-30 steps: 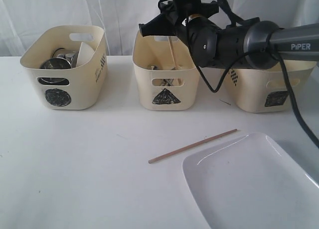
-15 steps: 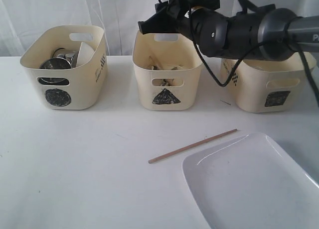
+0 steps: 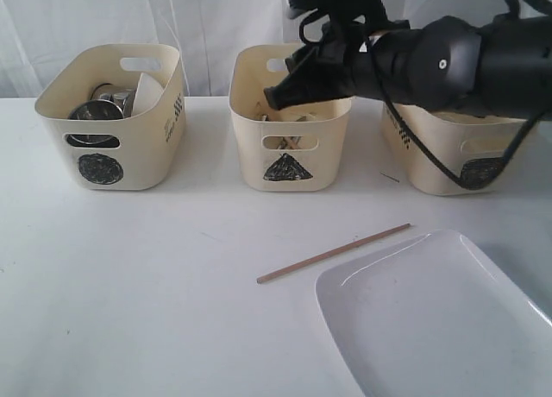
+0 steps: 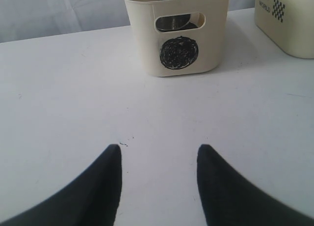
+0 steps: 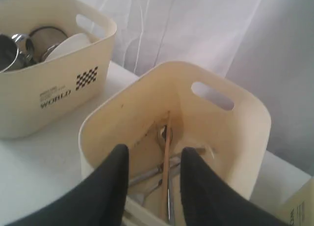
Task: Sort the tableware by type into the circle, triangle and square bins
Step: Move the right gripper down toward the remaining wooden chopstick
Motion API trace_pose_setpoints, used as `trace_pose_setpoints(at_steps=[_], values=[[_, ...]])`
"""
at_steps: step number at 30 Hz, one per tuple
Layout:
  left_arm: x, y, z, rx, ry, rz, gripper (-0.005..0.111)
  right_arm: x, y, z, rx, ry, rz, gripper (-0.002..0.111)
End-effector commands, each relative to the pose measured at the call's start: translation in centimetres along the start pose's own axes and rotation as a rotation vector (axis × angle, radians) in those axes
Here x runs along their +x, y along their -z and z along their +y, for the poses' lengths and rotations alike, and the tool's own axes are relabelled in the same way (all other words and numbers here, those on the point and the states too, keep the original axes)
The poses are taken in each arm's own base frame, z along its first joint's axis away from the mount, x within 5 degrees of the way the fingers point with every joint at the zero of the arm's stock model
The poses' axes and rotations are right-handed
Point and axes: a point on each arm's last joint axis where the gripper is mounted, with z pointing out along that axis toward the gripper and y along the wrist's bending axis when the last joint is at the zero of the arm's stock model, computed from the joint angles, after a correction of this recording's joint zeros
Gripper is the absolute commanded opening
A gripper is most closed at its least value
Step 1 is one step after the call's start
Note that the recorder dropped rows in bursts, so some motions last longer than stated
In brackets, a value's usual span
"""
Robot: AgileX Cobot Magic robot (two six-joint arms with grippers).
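The white plate (image 3: 431, 319) sits in the tabletop's (image 3: 129, 285) near right corner, cut off by the frame. One wooden chopstick (image 3: 334, 254) lies just off its far-left edge, pointing near-left to far-right. The left gripper (image 4: 158, 150) hovers spread and empty, facing the circle bin (image 4: 147, 49). At the far edge the right gripper (image 5: 153, 152) hangs over the triangle bin (image 3: 252, 151), jaws apart on nothing, with probably a second chopstick (image 5: 167, 132) leaning inside; the arm (image 3: 483, 60) hides much of the square bin (image 3: 435, 168).
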Motion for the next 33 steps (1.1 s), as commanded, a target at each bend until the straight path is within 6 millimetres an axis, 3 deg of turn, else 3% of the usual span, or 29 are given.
trace_pose_setpoints(at_steps=[1,8,13,27,33], values=[[0.0,0.0,0.0,-0.001,0.013,-0.008,0.052,1.1,1.8,0.2,-0.047,0.041,0.082,0.034],[0.0,0.0,0.0,-0.001,0.013,-0.008,0.052,3.4,3.4,1.5,-0.214,0.192,0.284,0.034],[0.0,0.0,0.0,-0.001,0.013,-0.008,0.052,4.2,3.8,2.1,-0.284,0.199,0.370,0.034],[0.0,0.0,0.0,-0.001,0.013,-0.008,0.052,3.9,4.5,4.7,-0.371,0.230,0.384,0.034],[0.0,0.0,0.0,-0.001,0.013,-0.008,0.052,4.5,4.3,4.8,-0.340,0.276,0.362,0.034]])
